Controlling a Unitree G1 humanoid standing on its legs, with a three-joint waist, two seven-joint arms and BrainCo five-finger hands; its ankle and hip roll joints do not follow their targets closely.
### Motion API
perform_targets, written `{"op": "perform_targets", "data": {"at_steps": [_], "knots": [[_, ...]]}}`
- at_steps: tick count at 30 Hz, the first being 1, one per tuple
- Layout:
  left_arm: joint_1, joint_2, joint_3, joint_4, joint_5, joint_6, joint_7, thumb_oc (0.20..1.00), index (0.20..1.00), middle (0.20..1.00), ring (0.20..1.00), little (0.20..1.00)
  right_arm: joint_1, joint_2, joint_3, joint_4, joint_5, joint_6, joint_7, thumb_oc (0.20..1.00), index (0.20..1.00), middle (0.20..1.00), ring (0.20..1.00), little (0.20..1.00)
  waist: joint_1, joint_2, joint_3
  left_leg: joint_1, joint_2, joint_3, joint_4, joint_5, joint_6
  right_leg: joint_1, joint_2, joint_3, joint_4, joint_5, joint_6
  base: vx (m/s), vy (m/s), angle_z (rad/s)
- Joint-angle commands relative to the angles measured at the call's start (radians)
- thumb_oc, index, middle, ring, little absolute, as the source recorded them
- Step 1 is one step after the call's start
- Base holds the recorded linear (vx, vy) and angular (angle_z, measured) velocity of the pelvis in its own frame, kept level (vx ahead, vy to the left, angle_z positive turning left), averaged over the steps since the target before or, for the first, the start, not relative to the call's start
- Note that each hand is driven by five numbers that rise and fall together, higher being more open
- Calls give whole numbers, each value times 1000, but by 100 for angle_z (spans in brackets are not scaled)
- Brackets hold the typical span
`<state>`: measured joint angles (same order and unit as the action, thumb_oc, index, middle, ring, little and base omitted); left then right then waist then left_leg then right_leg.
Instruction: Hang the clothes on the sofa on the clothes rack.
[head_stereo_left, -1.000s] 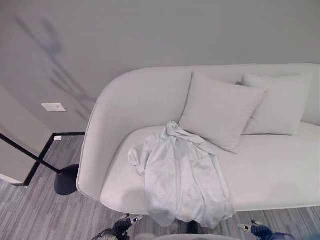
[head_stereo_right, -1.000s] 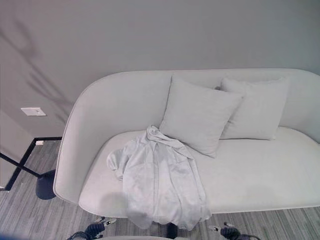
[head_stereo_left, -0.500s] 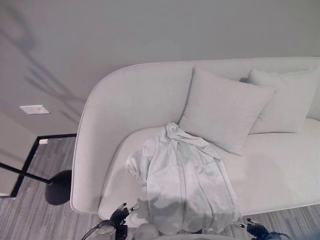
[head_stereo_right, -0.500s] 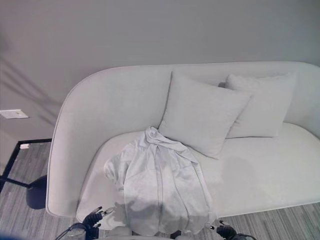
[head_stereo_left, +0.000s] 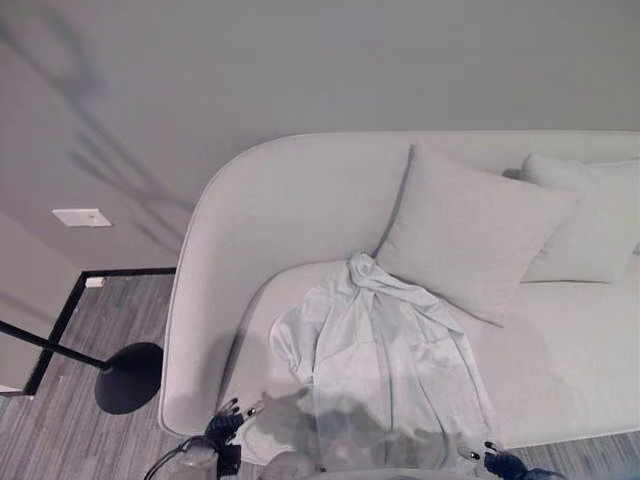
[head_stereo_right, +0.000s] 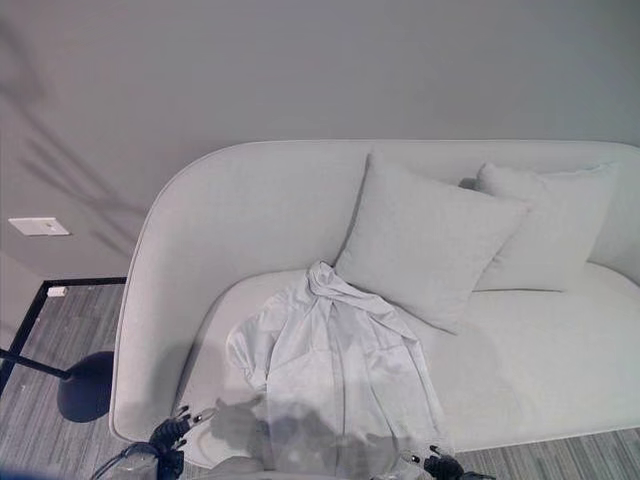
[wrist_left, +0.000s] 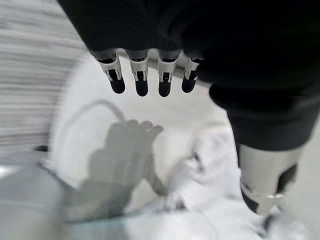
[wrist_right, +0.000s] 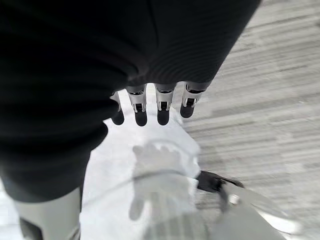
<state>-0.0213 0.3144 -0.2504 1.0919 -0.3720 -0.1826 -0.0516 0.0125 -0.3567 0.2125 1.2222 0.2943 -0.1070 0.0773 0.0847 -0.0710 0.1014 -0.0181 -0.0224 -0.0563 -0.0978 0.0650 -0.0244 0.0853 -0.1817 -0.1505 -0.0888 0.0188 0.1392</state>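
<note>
Sofa pale grey, plain; both cushions same pale grey. Garment white w/ faint blue-grey tint, no print. Wall flat mid grey. Floor grey w/ fine stripes. Clothes rack base and pole black. Wall plate white.

Each hand has silver dark-tipped fingers, dark ribbed cover.

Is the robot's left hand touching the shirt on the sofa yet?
Apart. The left wrist view shows the left hand hanging open above the shirt, casting a shadow below.
</note>
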Motion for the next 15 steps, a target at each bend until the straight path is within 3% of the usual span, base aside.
{"op": "perform_targets", "data": {"at_steps": [1, 4, 6, 11, 15], "knots": [[-89, 51, -34, -235, 18, -48, 30, 1000, 1000, 1000, 1000, 1000, -110, -126, -55, -89, 2, -20, -44, 1000, 1000, 1000, 1000, 1000, 18, 9, 59, -12, 56, -6, 10, -70, -38, -105, -119, -11, 2, 132, 104, -200, -64, 2], [-113, 62, -50, -286, 29, -49, 39, 1000, 1000, 1000, 1000, 1000, -144, -151, -59, -114, 3, -22, -57, 1000, 1000, 1000, 1000, 1000, 16, 13, 81, -31, 59, -7, 10, -61, -39, -126, -118, -9, 2, 139, 104, -131, -25, 4], [-244, 70, -129, -337, 49, -50, 66, 1000, 1000, 1000, 1000, 1000, -293, -232, -36, -98, 14, -25, -87, 1000, 1000, 1000, 1000, 1000, 9, 17, 138, -84, 68, -13, 10, -37, -44, -180, -105, 2, 2, 154, 98, -238, -29, 4], [-521, 82, -239, -281, 109, -36, 124, 1000, 1000, 1000, 1000, 1000, -509, -306, 36, -148, 37, -37, -134, 1000, 1000, 1000, 1000, 1000, -7, 8, 236, -161, 92, -29, 10, 1, -59, -247, -75, 13, 7, 162, 87, -165, -26, -5], [-633, 90, -284, -235, 133, -28, 137, 1000, 1000, 1000, 1000, 1000, -612, -330, 73, -101, 63, -47, -141, 1000, 1000, 1000, 1000, 1000, -7, 14, 274, -204, 98, -43, 10, 19, -68, -282, -65, 8, 7, 164, 85, -69, -26, 3]]}}
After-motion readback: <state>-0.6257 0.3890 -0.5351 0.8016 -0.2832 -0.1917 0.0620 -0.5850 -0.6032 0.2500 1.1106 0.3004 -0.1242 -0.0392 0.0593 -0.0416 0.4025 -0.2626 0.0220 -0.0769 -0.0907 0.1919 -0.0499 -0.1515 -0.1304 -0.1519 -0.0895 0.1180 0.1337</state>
